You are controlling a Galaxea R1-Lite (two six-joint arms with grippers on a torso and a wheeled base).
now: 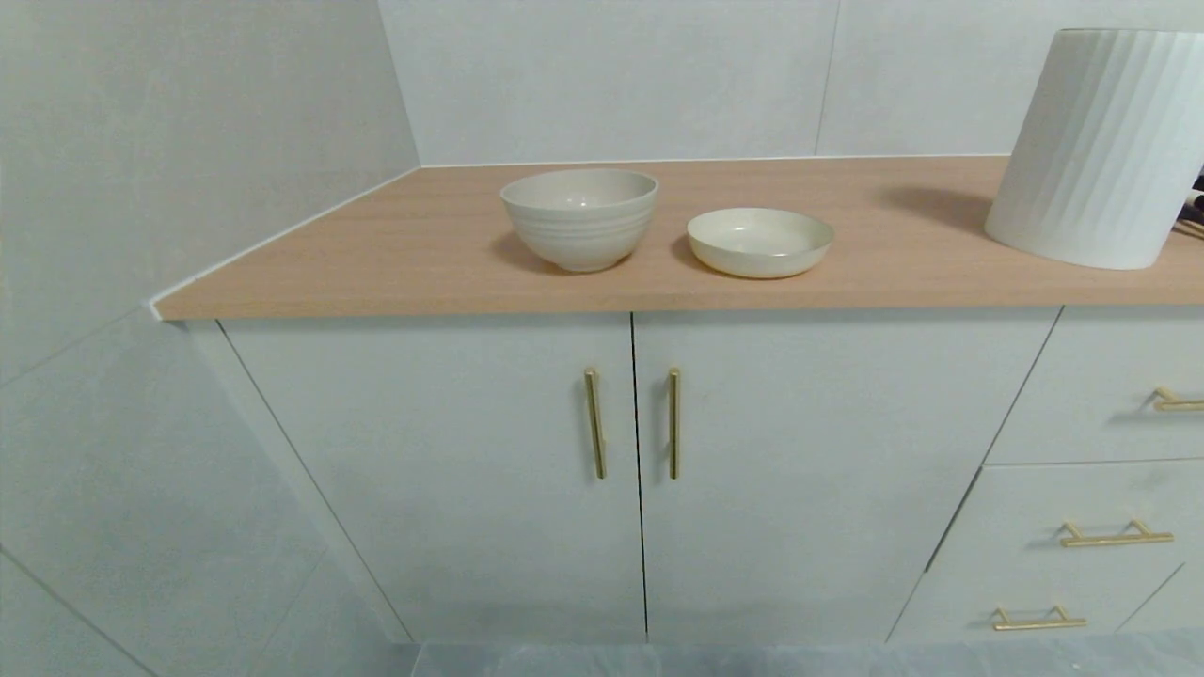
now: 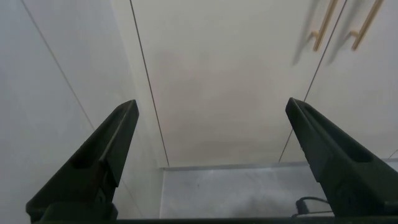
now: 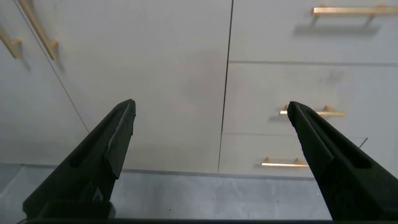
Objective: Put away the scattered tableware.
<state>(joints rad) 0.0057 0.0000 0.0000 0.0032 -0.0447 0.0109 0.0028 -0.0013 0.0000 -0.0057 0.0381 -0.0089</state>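
Observation:
A deep cream bowl with ribbed sides stands on the wooden countertop. Just to its right sits a shallow cream dish, a small gap between the two. My left gripper is open, low before the left cabinet door, nothing between its dark fingers. My right gripper is open too, facing the right cabinet door and the drawers, holding nothing.
Under the counter are two white doors with vertical gold handles. To the right are drawers with gold handles. A tall white ribbed container stands at the counter's right end. A tiled wall bounds the left side.

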